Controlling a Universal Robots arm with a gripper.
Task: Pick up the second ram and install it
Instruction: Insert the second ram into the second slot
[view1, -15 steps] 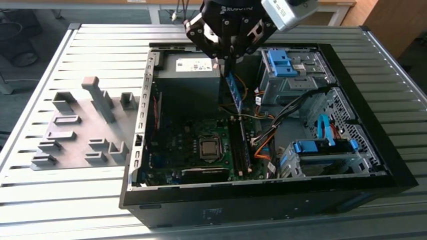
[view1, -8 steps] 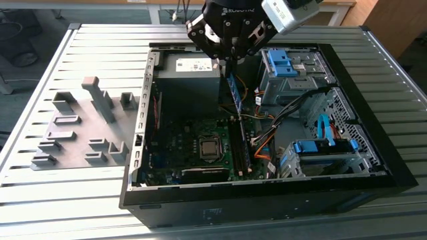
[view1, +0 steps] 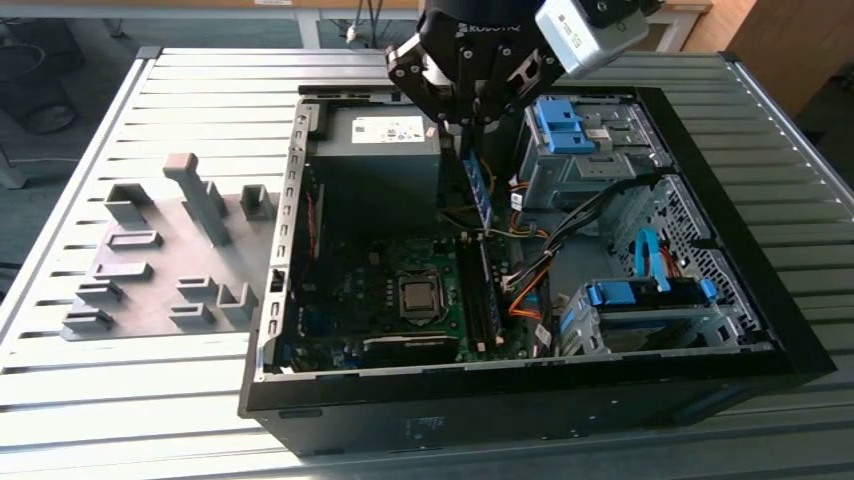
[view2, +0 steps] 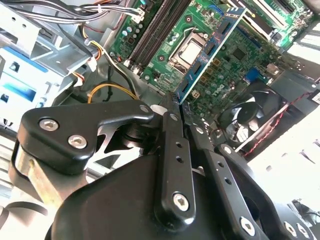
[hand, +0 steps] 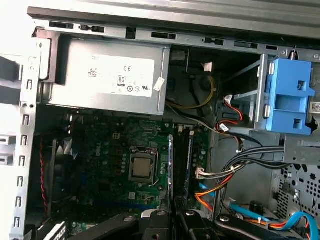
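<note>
Gripping thin flat second ram (view2: 210, 50), gripper (view2: 176, 107) black metal.

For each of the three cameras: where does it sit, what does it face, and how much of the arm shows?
Exterior view: off the arm, above the table, facing the open computer case; gripper over it.
Second wrist view: behind the fingers, which pinch the second ram above the motherboard.
First wrist view: faces down into the case; finger links along one edge.
Shared: the motherboard's processor socket.

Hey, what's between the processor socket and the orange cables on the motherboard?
In the first wrist view, the RAM slots, one holding a memory stick on edge, run between the processor socket and the orange cables.
</note>
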